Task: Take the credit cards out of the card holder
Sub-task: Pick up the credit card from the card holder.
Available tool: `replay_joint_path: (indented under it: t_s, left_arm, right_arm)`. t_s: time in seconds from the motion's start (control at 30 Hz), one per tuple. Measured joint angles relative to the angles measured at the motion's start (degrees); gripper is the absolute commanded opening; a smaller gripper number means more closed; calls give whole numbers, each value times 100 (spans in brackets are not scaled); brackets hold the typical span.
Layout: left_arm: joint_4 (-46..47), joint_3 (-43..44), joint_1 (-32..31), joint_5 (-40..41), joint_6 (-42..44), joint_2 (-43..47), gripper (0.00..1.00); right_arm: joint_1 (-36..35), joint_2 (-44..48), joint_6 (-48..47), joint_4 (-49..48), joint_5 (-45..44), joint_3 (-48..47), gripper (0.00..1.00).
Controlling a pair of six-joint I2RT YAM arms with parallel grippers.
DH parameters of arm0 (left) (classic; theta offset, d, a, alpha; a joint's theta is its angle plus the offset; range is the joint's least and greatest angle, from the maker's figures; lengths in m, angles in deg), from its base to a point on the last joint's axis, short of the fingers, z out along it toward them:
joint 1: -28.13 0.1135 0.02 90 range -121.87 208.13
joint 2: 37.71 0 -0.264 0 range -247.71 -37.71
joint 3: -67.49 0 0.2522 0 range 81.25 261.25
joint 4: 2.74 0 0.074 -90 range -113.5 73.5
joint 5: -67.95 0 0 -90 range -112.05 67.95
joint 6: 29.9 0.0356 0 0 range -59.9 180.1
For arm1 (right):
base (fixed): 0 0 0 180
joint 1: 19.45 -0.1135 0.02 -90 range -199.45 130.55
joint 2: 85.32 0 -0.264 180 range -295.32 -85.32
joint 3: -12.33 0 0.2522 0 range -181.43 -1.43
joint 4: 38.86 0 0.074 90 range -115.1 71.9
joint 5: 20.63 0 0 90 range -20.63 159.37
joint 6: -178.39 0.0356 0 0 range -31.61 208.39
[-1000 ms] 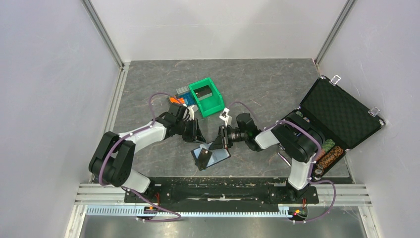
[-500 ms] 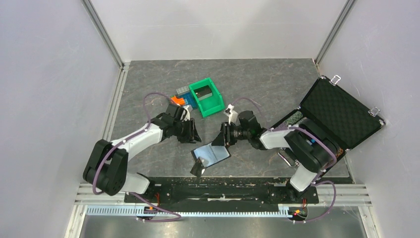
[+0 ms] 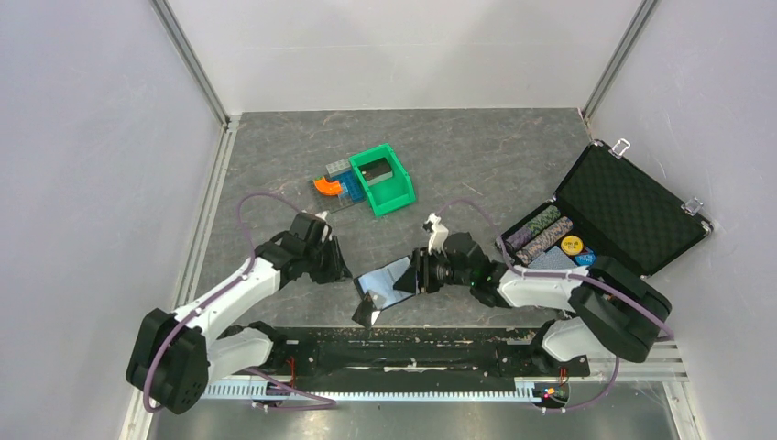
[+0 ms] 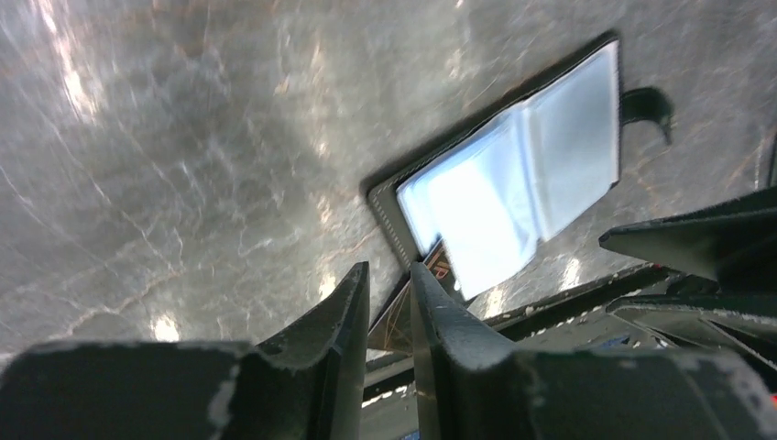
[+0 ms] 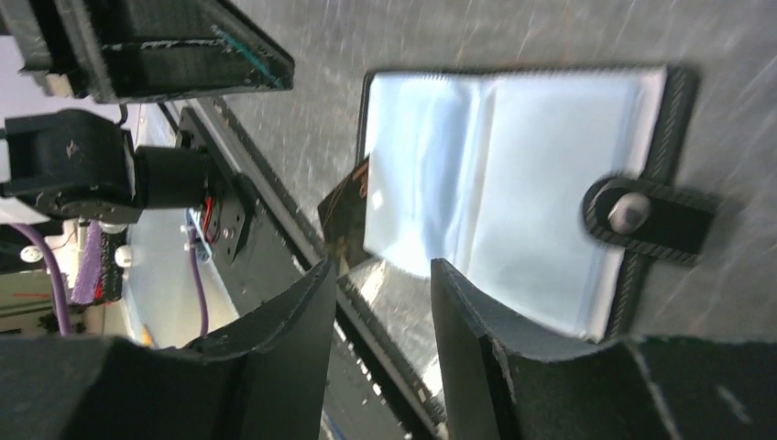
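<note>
The card holder point(image 3: 394, 278) lies open on the table, its glossy blue-grey faces up; it also shows in the left wrist view point(image 4: 522, 183) and the right wrist view point(image 5: 513, 183). One dark credit card point(image 3: 366, 313) sticks out of its near-left corner toward the table's front edge point(image 4: 440, 268) point(image 5: 342, 213). My left gripper point(image 3: 339, 269) point(image 4: 389, 275) is just left of the holder, jaws a narrow gap apart with nothing between them. My right gripper point(image 3: 414, 275) point(image 5: 380, 270) is open and empty at the holder's right edge.
A green bin point(image 3: 380, 179) with orange and blue parts point(image 3: 330, 186) beside it stands at the back. An open black foam-lined case point(image 3: 632, 206) with poker chips point(image 3: 545, 229) is at the right. The black front rail point(image 3: 403, 337) runs just near the holder.
Both arms have come slightly nearer the front edge. The left gripper has backed off to the left. The card sticks out further from the holder than before.
</note>
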Motion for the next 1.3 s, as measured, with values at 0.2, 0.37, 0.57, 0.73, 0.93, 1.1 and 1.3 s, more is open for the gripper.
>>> replay_joint_path:
  t_s: [0.2, 0.37, 0.57, 0.73, 0.93, 1.1, 1.3]
  left_arm:
    - [-46, -492, -103, -96, -411, 125, 26]
    - [-35, -702, -219, -98, -671, 144, 25]
    - [-31, -868, -372, -101, -850, 151, 23]
    - [129, -1038, -472, -153, -922, 170, 20]
    - [326, -1207, -555, -334, -1060, 201, 17]
    - [498, -1300, -566, -520, -1152, 201, 15]
    - [863, -1504, -566, -844, -1281, 201, 14]
  right_arm:
    - [-765, 173, 789, -186, -752, 496, 47]
    - [-1443, 33, 1473, -531, -1482, 621, 47]
    - [-2188, -667, 2214, -946, -2218, 525, 49]
    - [-2529, -1005, 2586, -907, -2802, 168, 50]
    - [-2612, -1209, 3014, -763, -3233, -85, 50]
    - [-2616, -1268, 3200, -656, -3438, -195, 49]
    - [-2614, -1268, 3191, -734, -3545, -157, 47]
